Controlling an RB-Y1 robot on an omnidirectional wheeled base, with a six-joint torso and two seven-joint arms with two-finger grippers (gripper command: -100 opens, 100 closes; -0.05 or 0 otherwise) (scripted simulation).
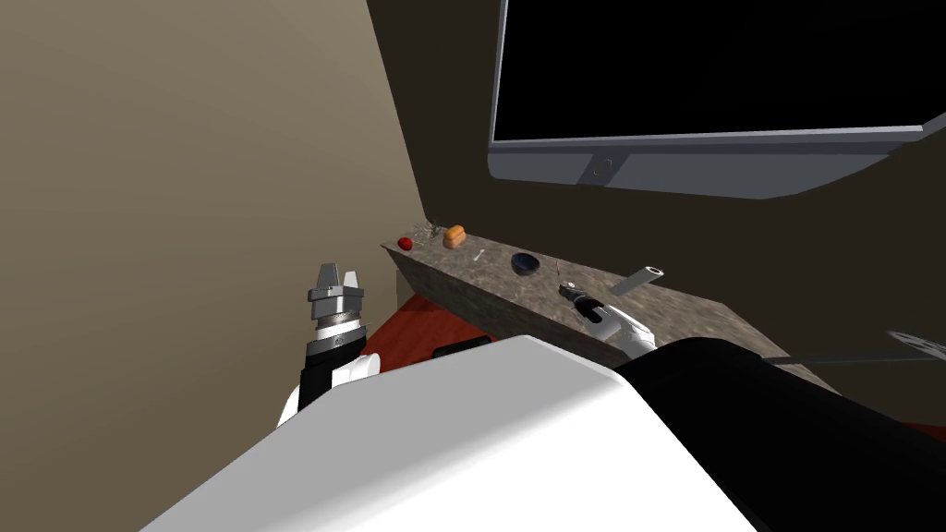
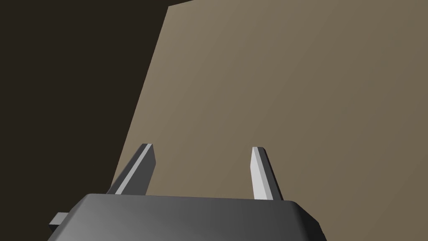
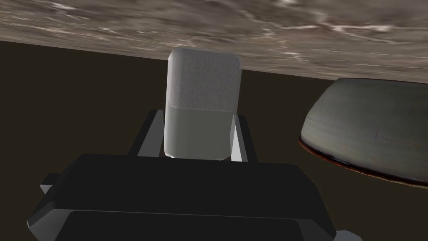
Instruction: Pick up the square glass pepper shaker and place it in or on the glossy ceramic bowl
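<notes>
Over the mottled bench [image 1: 684,309], my right hand [image 3: 198,118] pinches the shaker [image 3: 202,92] by its sides, long axis running out along the fingers, and the bowl [image 3: 372,125] sits just beside it, toward my left; my left hand [image 2: 201,148] hangs spread, well away.

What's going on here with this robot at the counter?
The robot's right hand is shut on a pale, square-sided shaker at the stone-patterned counter. The dark bowl sits close beside it, and the shaker is not in the bowl yet. The left hand is open and empty, raised off to the left of the counter.
</notes>
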